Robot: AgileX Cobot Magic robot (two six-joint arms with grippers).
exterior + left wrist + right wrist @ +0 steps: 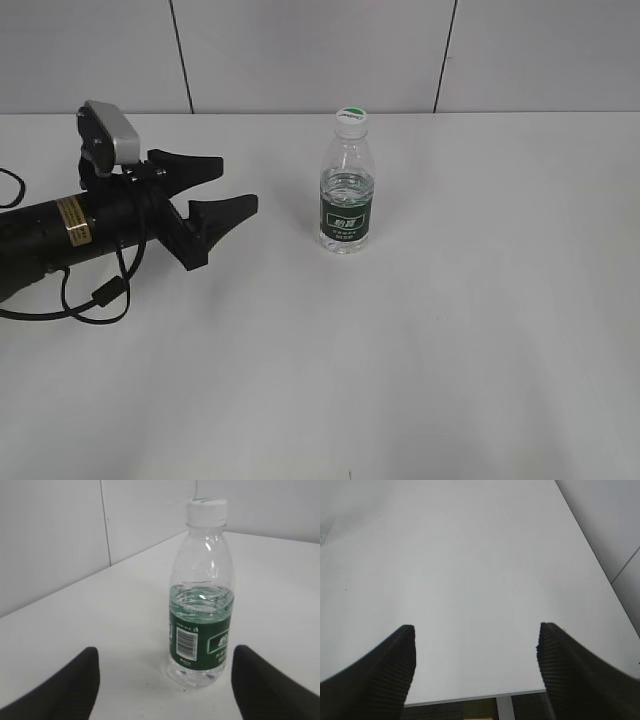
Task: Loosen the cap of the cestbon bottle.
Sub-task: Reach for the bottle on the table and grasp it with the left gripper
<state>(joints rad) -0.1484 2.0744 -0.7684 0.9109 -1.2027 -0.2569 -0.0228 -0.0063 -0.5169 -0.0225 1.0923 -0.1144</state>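
While the cestbon bottle [347,185] stands upright mid-table, cap [351,115] on, the left gripper [215,195] gapes empty beside it; a sideways nudge could topple this light bottle

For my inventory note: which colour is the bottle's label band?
Dark green label band, clearest in left wrist view.

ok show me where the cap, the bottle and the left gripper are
cap [351,116], exterior view, its white top.
bottle [200,645], left wrist view, the green label band.
left gripper [238,183], exterior view, between the open fingertips.
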